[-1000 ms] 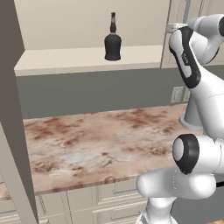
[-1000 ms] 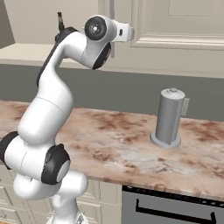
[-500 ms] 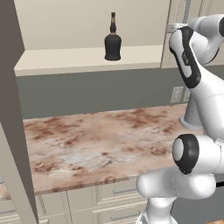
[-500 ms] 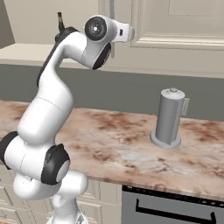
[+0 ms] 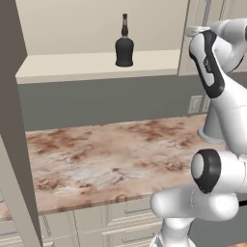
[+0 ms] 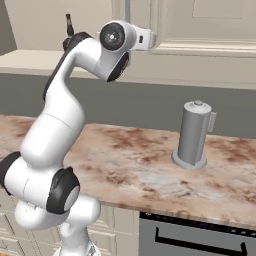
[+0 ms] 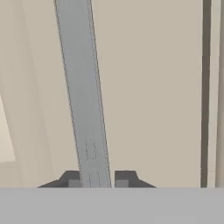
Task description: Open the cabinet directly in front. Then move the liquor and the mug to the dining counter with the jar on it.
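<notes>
Overhead, liquor (image 5: 124, 47) above marble counter (image 5: 111, 159)

Even soft light, faint shadows, slightly blurry

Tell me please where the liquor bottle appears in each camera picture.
Left base view: liquor stands on the open cabinet shelf, top centre.
Right base view: its neck shows at top left, behind the arm.
Hand view: I cannot find it.
Shared landmark: the marble counter below.
</notes>
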